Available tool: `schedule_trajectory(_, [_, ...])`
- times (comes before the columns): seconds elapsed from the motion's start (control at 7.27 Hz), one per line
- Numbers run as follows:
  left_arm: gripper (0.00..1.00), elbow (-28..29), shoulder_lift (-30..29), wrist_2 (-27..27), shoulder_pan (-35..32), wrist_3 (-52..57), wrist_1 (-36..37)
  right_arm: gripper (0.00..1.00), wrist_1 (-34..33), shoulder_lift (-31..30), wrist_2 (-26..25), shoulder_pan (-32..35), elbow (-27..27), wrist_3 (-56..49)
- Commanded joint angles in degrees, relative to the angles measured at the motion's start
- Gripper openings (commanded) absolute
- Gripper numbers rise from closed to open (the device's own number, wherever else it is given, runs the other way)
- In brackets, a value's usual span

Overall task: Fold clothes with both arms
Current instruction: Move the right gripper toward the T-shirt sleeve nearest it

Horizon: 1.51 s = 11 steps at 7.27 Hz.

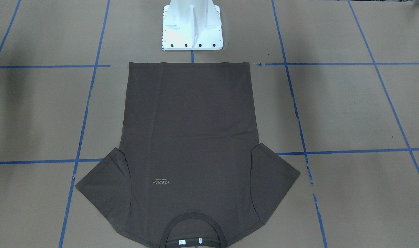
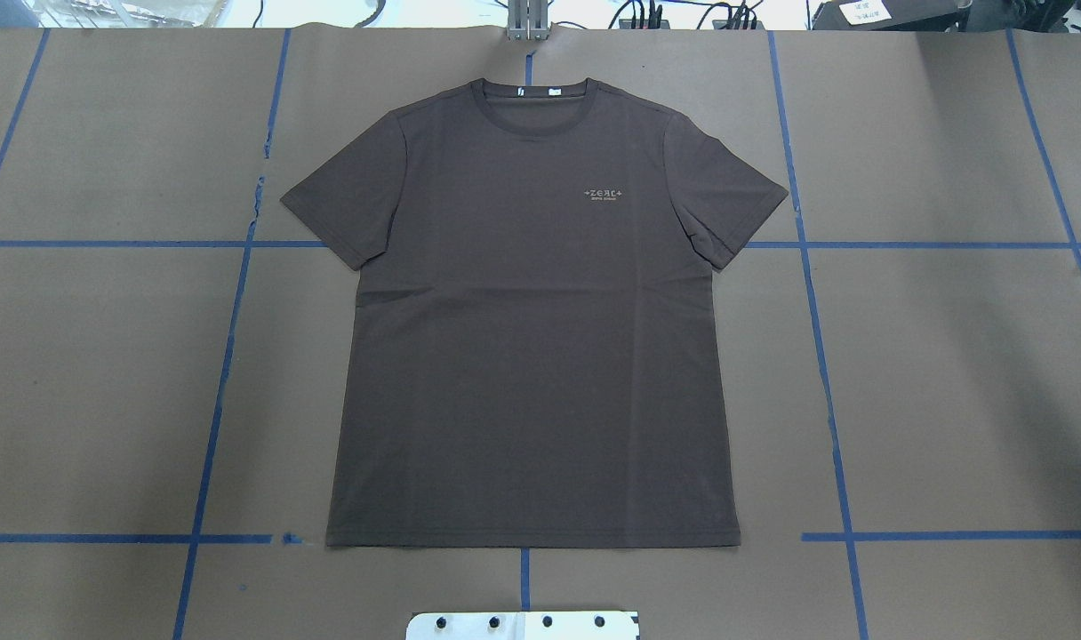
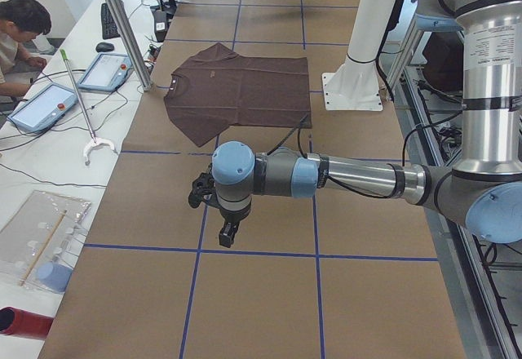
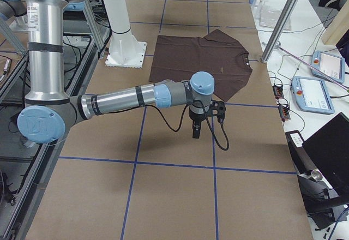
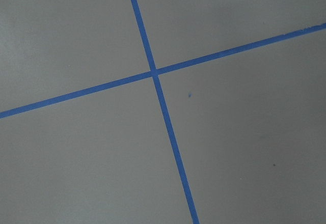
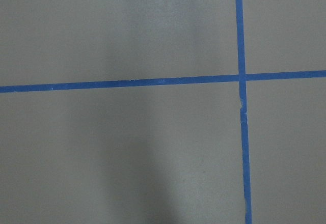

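The dark brown T-shirt (image 2: 532,356) lies flat and face up on the brown table cover, sleeves spread, collar (image 2: 533,105) away from the robot and hem towards the pedestal. It also shows in the front-facing view (image 1: 192,131) and both side views (image 3: 245,90) (image 4: 202,60). My left gripper (image 3: 227,232) hangs over bare table well off the shirt's side. My right gripper (image 4: 196,131) hangs over bare table off the other side. Both show only in the side views, so I cannot tell whether they are open or shut. Both wrist views show only table cover.
The white pedestal base (image 1: 192,26) stands just behind the shirt's hem. Blue tape lines (image 5: 153,74) grid the table. A person (image 3: 20,28) sits with tablets (image 3: 41,106) beside the table. A metal pole (image 4: 283,24) stands at the far edge.
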Motion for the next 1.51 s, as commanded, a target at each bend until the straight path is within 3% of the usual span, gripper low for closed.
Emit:
schedule_trajectory(0.0, [1.00, 0.05, -0.61, 0.10, 0.37, -0.02, -0.35, 1.00, 0.82, 0.10, 2.19, -1.04, 0.17, 0.20])
schedule_trajectory(0.14, [1.00, -0.13, -0.09, 0.01, 0.37, 0.42, -0.79, 1.00, 6.74, 0.18, 2.12, -5.75, -0.18, 1.07])
schedule_trajectory(0.41, [1.00, 0.57, 0.09, -1.39, 0.29, 0.07, -3.42, 1.00, 22.10, 4.90, -0.32, -14.72, -2.19, 26.60])
schedule_trajectory(0.55, [1.00, 0.40, 0.09, -3.65, 0.37, 0.07, -3.43, 1.00, 27.92, 8.06, -4.70, -17.98, -4.12, 36.92])
schedule_trajectory(0.83, [1.00, 0.13, 0.09, -6.75, 0.37, -0.02, -3.60, 1.00, 31.57, 21.64, -10.60, -23.27, -16.90, 47.63])
schedule_trajectory(0.96, [1.00, -0.04, 0.09, -6.84, 0.37, -0.11, -3.52, 0.98, 31.85, 25.89, -17.15, -25.55, -20.63, 48.97])
schedule_trajectory(1.1, [1.00, -0.13, 0.09, -6.93, 0.37, -0.19, -3.51, 0.88, 32.28, 29.16, -21.40, -26.53, -25.45, 49.76])
schedule_trajectory(1.38, [1.00, -0.22, 0.18, -6.84, 0.29, -0.11, -3.51, 0.78, 34.31, 33.03, -21.35, -27.07, -32.85, 49.95])
